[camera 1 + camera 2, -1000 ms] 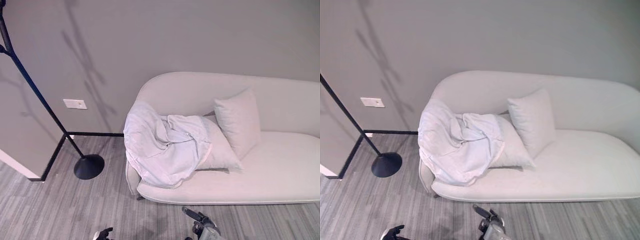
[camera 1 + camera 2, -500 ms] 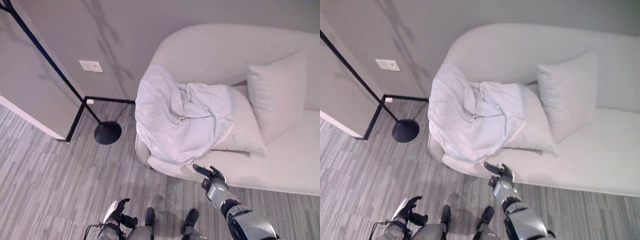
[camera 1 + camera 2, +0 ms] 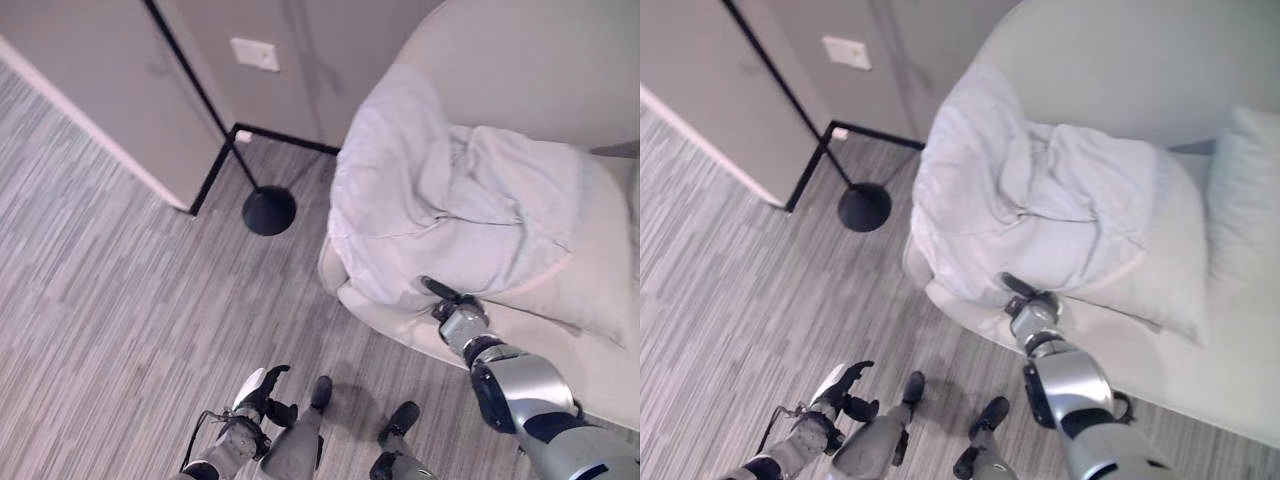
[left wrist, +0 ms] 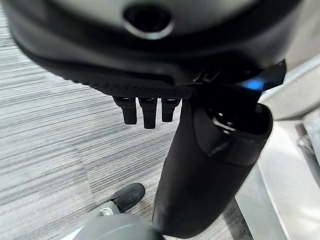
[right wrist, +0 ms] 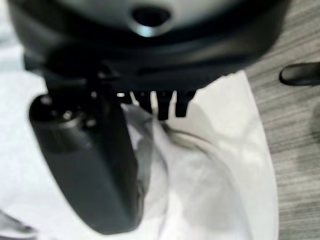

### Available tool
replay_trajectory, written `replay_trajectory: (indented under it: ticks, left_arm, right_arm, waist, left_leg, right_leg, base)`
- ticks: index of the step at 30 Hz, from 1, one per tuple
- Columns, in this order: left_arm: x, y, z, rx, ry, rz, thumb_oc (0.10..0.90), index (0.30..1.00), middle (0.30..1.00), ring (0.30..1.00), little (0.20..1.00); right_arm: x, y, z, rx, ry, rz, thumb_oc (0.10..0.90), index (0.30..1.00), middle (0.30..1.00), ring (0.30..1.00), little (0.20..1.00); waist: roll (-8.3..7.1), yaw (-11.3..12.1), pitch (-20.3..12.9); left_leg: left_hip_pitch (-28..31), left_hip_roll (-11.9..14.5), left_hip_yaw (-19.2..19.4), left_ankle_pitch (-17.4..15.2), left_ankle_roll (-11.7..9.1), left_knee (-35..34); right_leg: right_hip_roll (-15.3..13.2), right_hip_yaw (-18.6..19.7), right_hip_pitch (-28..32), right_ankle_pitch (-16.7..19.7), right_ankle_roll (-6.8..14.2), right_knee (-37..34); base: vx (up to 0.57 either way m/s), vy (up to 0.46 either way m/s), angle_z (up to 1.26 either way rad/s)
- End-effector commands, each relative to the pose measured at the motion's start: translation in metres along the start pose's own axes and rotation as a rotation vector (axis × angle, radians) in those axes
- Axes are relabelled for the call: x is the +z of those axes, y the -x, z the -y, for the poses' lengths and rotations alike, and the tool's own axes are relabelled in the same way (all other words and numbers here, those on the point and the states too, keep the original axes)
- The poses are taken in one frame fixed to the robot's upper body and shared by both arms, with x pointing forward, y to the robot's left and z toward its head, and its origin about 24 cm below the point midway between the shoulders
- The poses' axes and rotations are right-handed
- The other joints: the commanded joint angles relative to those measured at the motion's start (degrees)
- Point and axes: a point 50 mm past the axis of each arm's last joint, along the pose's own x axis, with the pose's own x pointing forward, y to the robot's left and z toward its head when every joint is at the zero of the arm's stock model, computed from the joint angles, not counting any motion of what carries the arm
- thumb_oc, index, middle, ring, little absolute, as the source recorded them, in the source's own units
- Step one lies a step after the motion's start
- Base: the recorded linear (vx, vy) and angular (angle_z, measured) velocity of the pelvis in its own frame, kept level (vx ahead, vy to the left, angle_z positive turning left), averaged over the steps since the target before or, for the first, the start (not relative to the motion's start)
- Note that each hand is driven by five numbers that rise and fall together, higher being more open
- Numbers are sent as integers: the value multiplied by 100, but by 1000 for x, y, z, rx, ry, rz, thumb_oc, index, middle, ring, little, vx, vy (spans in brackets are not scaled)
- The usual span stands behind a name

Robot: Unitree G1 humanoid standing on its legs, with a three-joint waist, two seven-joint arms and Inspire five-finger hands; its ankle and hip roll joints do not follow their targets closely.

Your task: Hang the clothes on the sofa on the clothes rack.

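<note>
Right hand (image 3: 452,305) now closer, open, at garment (image 3: 440,210) on sofa (image 3: 560,90).

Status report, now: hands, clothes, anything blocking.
Right hand open at the garment's lower edge. Left hand open, low, idle. Garment draped over sofa end. Rack base left, path open.

The clothes (image 3: 440,215) are soft, wrinkled pale cloth. The sofa (image 3: 520,60) has smooth matt fabric. The rack (image 3: 268,210) looks like matt black metal. The floor (image 3: 90,300) is streaked grey, wood-like planking.
</note>
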Motion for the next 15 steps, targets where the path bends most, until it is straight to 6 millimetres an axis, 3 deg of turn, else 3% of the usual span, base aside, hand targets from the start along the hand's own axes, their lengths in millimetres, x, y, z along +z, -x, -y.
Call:
replay_trajectory:
  ticks: [1, 5, 6, 7, 11, 13, 14, 15]
  left_arm:
    - [7, -3, 4, -47, -139, 56, 800, 900, 900, 900, 900]
    - [7, -6, -2, -29, -145, 37, 800, 900, 900, 900, 900]
    - [3, -6, -3, -21, -151, 13, 800, 900, 900, 900, 900]
    - [3, -6, -3, -21, -151, 12, 800, 900, 900, 900, 900]
    - [-10, -1, 1, -30, -146, -50, 800, 900, 900, 900, 900]
    - [-26, 6, 12, -44, -99, -136, 800, 900, 900, 900, 900]
    - [-34, 11, 17, -51, -58, -175, 800, 900, 900, 900, 900]
    - [-41, 16, 20, -62, -44, -199, 800, 900, 900, 900, 900]
  right_arm:
    - [28, 17, -48, 179, -32, 73, 400, 300, 300, 300, 300]
    - [3, 26, -70, 265, -36, 5, 400, 300, 300, 300, 300]
    - [-29, 35, -85, 334, -33, -65, 400, 300, 300, 300, 300]
    - [-29, 35, -85, 333, -32, -65, 400, 300, 300, 300, 300]
    - [-93, 55, -95, 440, 5, -189, 400, 300, 300, 300, 300]
    - [-146, 75, -92, 515, 21, -298, 400, 300, 300, 300, 300]
    - [-151, 86, -98, 615, -20, -291, 400, 300, 300, 300, 300]
    - [-133, 99, -113, 739, -88, -234, 400, 300, 300, 300, 300]
  waist:
    - [-117, 246, -111]
    - [-196, 288, -160]
    - [-251, 268, -189]
    - [-251, 267, -190]
    - [-348, 148, -246]
    - [-413, -23, -337]
    - [-429, -165, -460]
    - [-454, -260, -571]
  left_leg:
    - [-289, 54, -94, 77, -306, -269]
    - [-246, 36, -101, 62, -300, -269]
    - [-161, 60, -60, 35, -302, -269]
    - [-160, 60, -60, 35, -302, -269]
    - [28, 120, 46, -21, -292, -269]
    - [281, 182, 186, -89, -270, -269]
    - [493, 202, 265, -145, -266, -269]
    - [661, 229, 352, -175, -276, -269]
  right_leg:
    - [-384, 28, 837, -766, 705, 33]
    - [-364, 4, 908, -806, 674, 33]
    - [-353, 49, 968, -826, 651, 33]
    - [-353, 49, 968, -826, 651, 33]
    - [-335, 171, 1068, -842, 613, 33]
    - [-319, 321, 1232, -869, 588, 33]
    - [-314, 378, 1392, -900, 584, 33]
    - [-297, 455, 1495, -922, 577, 33]
  base:
    - [48, 0, 2]
    - [28, -5, 4]
    - [0, 0, 0]
    - [6, -9, -3]
    - [10, -5, -10]
    - [0, -3, -35]
    - [-7, 6, -50]
    - [-9, 13, -44]
